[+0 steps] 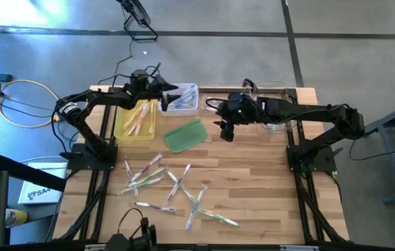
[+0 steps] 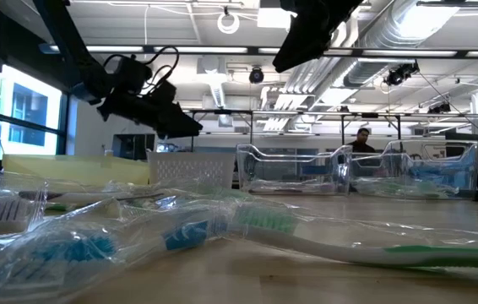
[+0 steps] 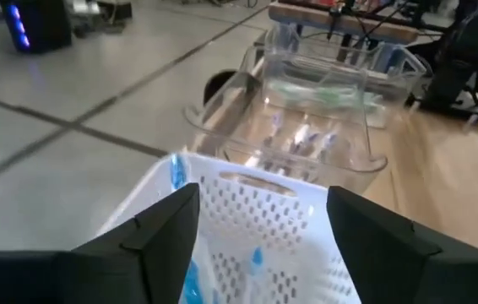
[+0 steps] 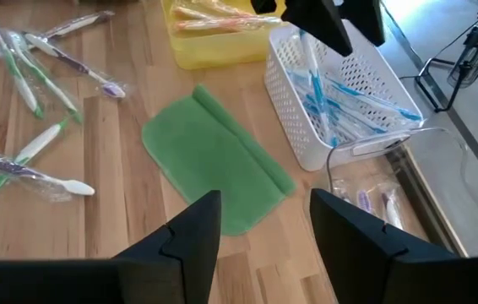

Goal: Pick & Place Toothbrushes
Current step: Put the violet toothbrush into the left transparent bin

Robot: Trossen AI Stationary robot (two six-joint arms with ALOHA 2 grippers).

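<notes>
- Left gripper (image 1: 173,91): positioned above the white perforated basket (image 1: 183,100) at the far edge of the table (image 1: 253,181). In the left wrist view its two dark fingers (image 3: 159,241) stand wide apart with nothing between them; the basket's rim and blue-handled brushes show directly below the gap.
- Right gripper (image 1: 226,132): hangs above the table just beside the green pad (image 1: 185,135), on that pad's right in the high view. Fingers (image 4: 190,241) are spread, no object between them.
- Toothbrushes (image 1: 173,185): the main group lies scattered on the near half of the wooden table, many in clear wrappers, handles green, purple and white, several crossing one another.
- Sorted stock: blue-handled brushes (image 4: 340,97) lie inside the white basket; orange-pink ones (image 1: 138,118) lie in the yellow tray (image 1: 131,131) just beside the basket.
- Clear bins (image 3: 340,101): stand along the far edge, beyond the white basket in the left wrist view. One appears to hold green-handled brushes and another wrapped ones, though the reflections make the contents hard to confirm.
- Green pad: flat on the table, near the basket and the yellow tray, touching neither as far as the high view shows.
- Low view: wrapped brushes (image 2: 180,236) fill the foreground; a person (image 2: 361,139) shows in the room behind the table.
</notes>
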